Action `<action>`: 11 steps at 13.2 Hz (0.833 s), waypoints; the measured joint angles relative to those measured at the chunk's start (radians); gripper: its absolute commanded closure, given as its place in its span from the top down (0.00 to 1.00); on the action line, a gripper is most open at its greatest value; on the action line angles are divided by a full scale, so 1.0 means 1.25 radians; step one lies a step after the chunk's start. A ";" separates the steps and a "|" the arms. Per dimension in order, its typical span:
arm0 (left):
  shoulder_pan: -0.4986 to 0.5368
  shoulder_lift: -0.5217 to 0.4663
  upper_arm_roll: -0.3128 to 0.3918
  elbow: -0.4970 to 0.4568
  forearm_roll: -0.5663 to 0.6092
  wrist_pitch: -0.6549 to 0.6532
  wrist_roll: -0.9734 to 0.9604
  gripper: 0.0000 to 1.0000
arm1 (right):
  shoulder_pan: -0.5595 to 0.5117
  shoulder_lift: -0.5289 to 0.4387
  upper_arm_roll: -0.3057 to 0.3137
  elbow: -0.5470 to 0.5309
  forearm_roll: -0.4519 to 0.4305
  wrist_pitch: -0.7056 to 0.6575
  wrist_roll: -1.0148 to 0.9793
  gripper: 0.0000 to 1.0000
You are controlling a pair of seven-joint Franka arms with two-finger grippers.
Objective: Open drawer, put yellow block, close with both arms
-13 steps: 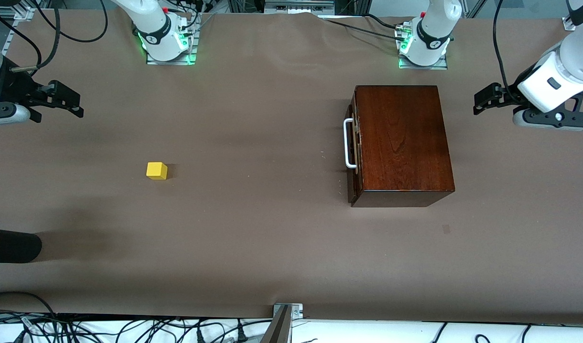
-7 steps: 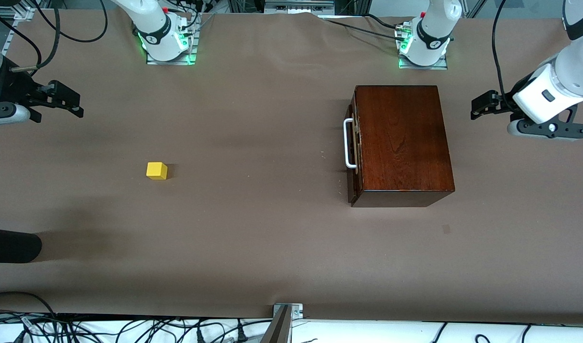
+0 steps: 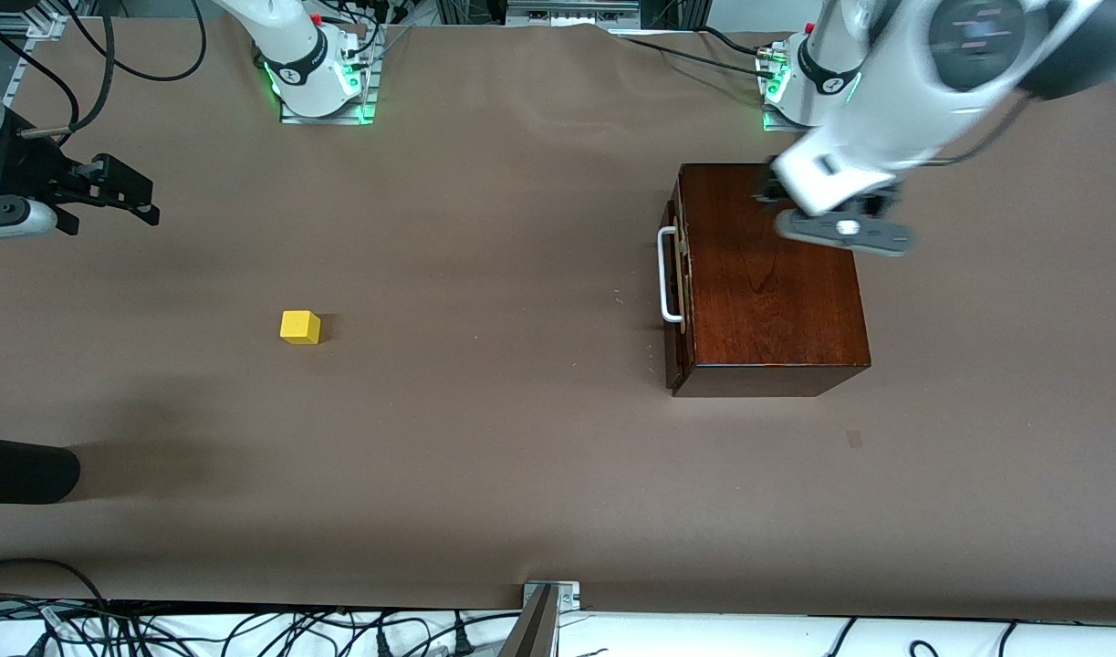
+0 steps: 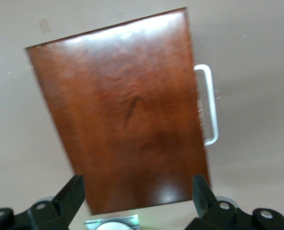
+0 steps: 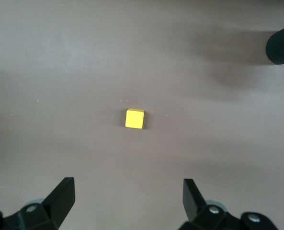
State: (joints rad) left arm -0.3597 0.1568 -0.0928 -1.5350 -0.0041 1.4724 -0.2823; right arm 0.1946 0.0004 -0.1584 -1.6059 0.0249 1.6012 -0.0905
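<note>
The left pincer [image 4: 138, 191] had swung in over the glossy dark mahogany box [image 3: 772, 274], fingers spread, probably heading for its shut drawer's white bar handle [image 3: 669, 275]. The right pincer [image 5: 127, 196] waited open; the small yellow cube [image 3: 300, 327] sat on the brown surface [image 3: 484, 438], well apart.

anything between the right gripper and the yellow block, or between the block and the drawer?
Nothing visible. The right gripper, open, hangs over bare table with the yellow block in plain sight. The table between block and drawer is bare too. The drawer itself is shut; the left gripper, open, is over the wooden box.
</note>
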 measured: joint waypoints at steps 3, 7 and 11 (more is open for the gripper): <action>-0.073 0.086 -0.001 0.049 0.001 0.036 -0.116 1.00 | 0.000 0.000 0.000 0.000 0.000 0.000 0.000 1.00; -0.144 0.170 -0.001 0.053 0.024 0.112 -0.222 1.00 | 0.000 0.000 0.000 0.000 0.000 0.000 0.000 1.00; -0.192 0.233 -0.001 0.037 0.067 0.151 -0.270 1.00 | 0.000 0.000 0.000 0.000 0.000 0.000 0.000 1.00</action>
State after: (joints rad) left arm -0.5991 0.4476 -0.0936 -1.4885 0.0796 1.6614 -0.6193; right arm 0.1945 0.0005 -0.1589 -1.6055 0.0249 1.6012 -0.0904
